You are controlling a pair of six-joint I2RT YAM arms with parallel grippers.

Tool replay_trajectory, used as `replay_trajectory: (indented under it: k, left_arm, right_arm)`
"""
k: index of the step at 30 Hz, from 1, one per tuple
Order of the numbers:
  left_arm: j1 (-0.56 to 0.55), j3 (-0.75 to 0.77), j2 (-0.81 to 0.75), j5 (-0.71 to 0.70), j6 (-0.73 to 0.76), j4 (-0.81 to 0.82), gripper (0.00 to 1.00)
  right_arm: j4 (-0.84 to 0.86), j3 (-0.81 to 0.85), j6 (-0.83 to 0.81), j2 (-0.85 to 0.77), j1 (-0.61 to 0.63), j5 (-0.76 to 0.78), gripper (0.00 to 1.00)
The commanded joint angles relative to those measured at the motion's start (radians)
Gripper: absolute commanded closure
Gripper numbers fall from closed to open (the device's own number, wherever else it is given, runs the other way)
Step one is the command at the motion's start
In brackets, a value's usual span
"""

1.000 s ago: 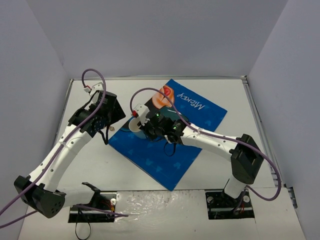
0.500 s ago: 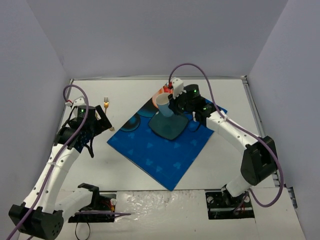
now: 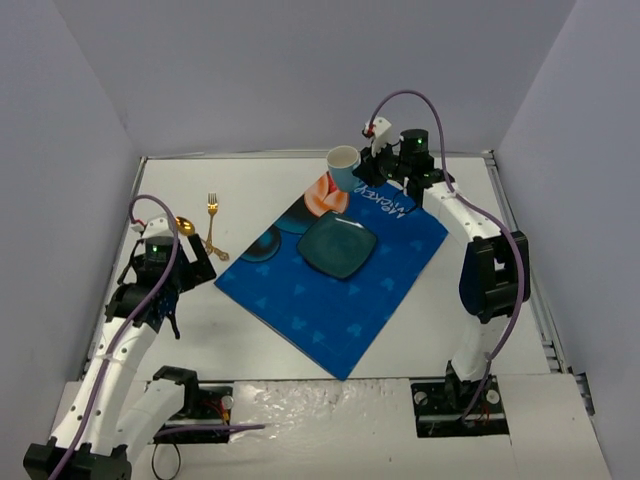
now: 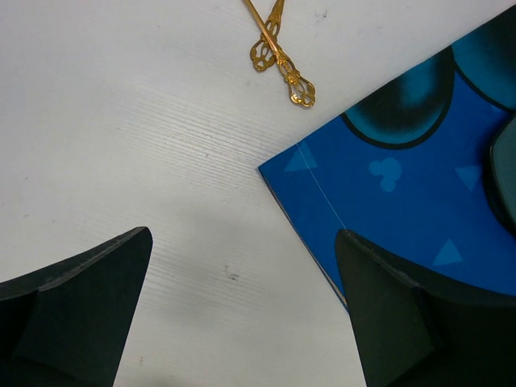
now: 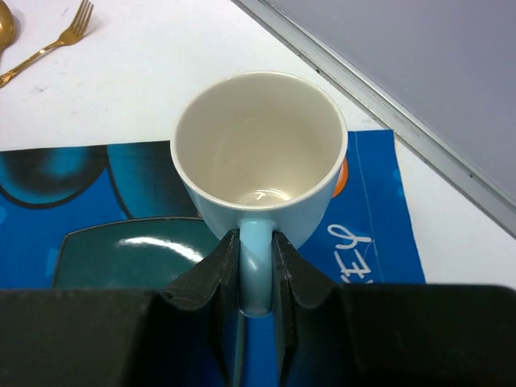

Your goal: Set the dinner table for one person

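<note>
My right gripper (image 3: 364,172) is shut on the handle of a light blue mug (image 3: 343,163), upright and empty, at the far corner of the blue cartoon-print mat (image 3: 330,300). The right wrist view shows the fingers (image 5: 222,266) clamping the handle of the mug (image 5: 260,153); I cannot tell if the mug rests on the mat. A teal square plate (image 3: 337,247) lies on the mat. A gold fork (image 3: 211,215) and spoon (image 3: 185,226) lie on the white dinner table (image 3: 250,190), left of the mat. My left gripper (image 3: 192,268) is open and empty, well above the table near the mat's left corner.
The left wrist view shows the gold handle ends (image 4: 282,60), crossed, and the mat's corner (image 4: 403,185) on the table (image 4: 121,121). The table's metal rim (image 5: 363,89) runs just behind the mug. Grey walls close in the far and side edges.
My right arm has carried the mug from the mat's left side, over the plate, to the far corner. My left arm has drawn back toward the near left, uncovering the fork and spoon.
</note>
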Motion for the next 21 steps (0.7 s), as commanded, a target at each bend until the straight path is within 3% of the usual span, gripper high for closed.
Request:
replay_trajectory:
  k: [1, 21]
  left_arm:
    - [0.007, -0.016, -0.017, 0.008, 0.069, 0.088, 0.06]
    - [0.007, -0.039, 0.017, -0.054, 0.090, 0.121, 0.06]
  right_arm:
    - [0.137, 0.139, -0.085, 0.030, -0.024, -0.125, 1.00]
    - [0.298, 0.326, -0.065, 0.299, -0.038, -0.153, 1.00]
